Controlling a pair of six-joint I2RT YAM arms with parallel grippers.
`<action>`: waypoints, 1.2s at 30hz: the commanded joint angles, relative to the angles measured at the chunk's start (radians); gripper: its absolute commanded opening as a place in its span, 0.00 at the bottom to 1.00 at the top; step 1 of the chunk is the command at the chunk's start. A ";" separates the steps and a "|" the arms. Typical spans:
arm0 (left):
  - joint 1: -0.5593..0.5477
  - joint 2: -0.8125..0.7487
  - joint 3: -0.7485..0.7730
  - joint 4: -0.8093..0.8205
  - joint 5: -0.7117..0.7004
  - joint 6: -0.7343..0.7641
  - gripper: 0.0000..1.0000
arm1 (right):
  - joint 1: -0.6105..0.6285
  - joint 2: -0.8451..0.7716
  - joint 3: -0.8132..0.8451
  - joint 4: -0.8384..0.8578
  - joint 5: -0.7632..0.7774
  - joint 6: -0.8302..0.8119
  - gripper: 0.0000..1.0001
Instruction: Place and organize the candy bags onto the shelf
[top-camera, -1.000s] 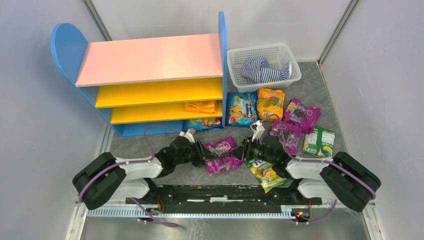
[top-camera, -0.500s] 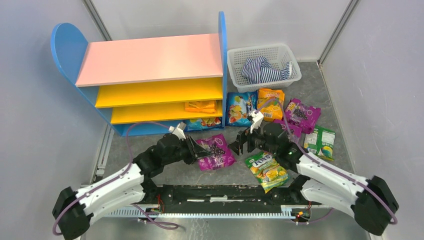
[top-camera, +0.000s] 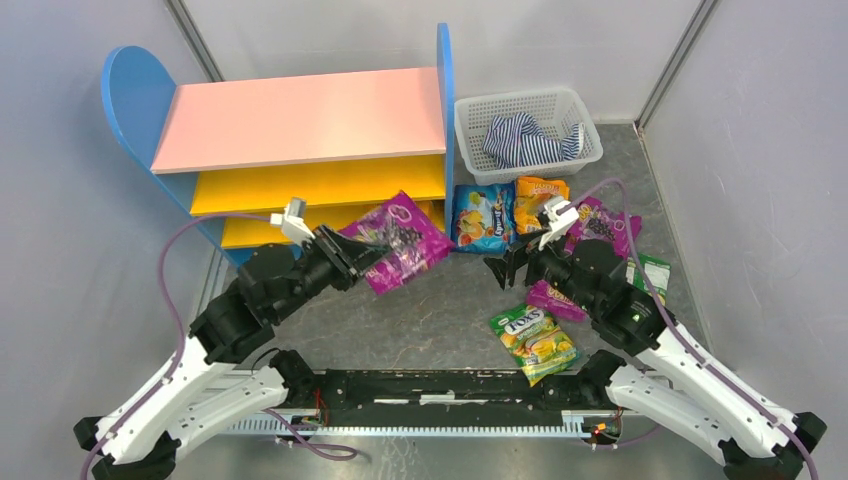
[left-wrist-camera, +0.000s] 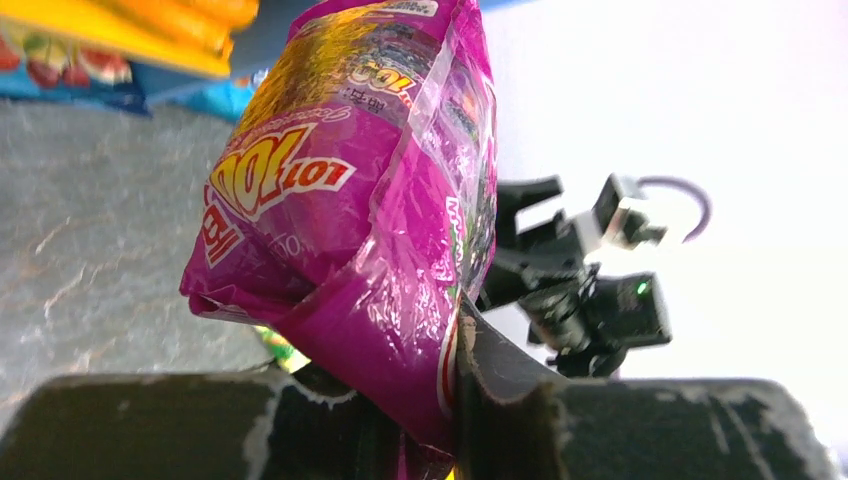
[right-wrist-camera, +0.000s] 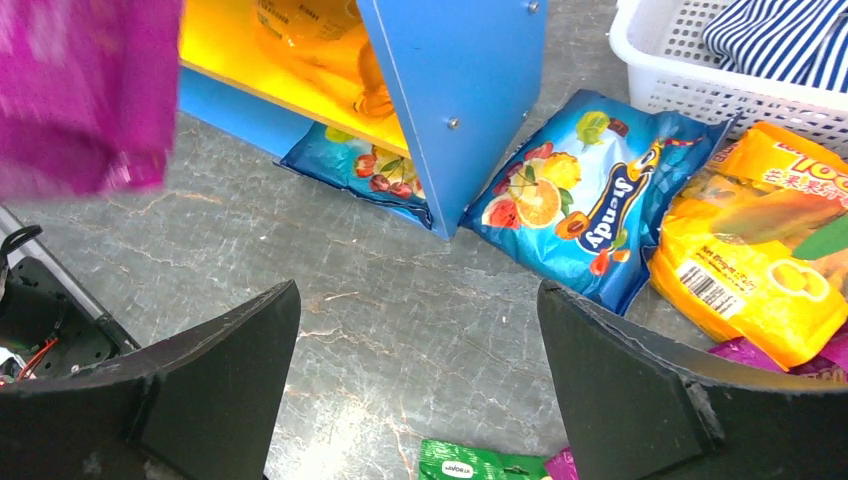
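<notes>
Moved: left pincer (top-camera: 362, 258) raised purple bag (top-camera: 402, 240) off tabletop (top-camera: 440, 325) toward shelf (top-camera: 300, 120) | top: bag just ahead of pincer, at shelf front | left wrist: clamped on bag's edge | right wrist: right pincer (right-wrist-camera: 415, 340) spread apart, blue bag (right-wrist-camera: 585, 215) ahead-right

Robot test cell, plain grey walls (top-camera: 60, 250)

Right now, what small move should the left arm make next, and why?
Probably ease the purple bag forward onto the shelf. The left gripper is shut on the bag's edge and holds it off the floor, right in front of the yellow boards. The right gripper is open and empty.
</notes>
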 joint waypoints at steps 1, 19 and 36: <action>0.001 0.031 0.139 0.113 -0.192 0.052 0.02 | 0.003 -0.034 0.051 -0.030 0.048 -0.002 0.96; 0.001 0.248 0.109 0.431 -0.610 -0.169 0.02 | 0.004 -0.056 0.020 0.008 0.053 0.009 0.96; 0.001 0.486 0.298 0.011 -0.574 -0.529 0.50 | 0.006 0.106 0.015 0.228 -0.272 -0.091 0.96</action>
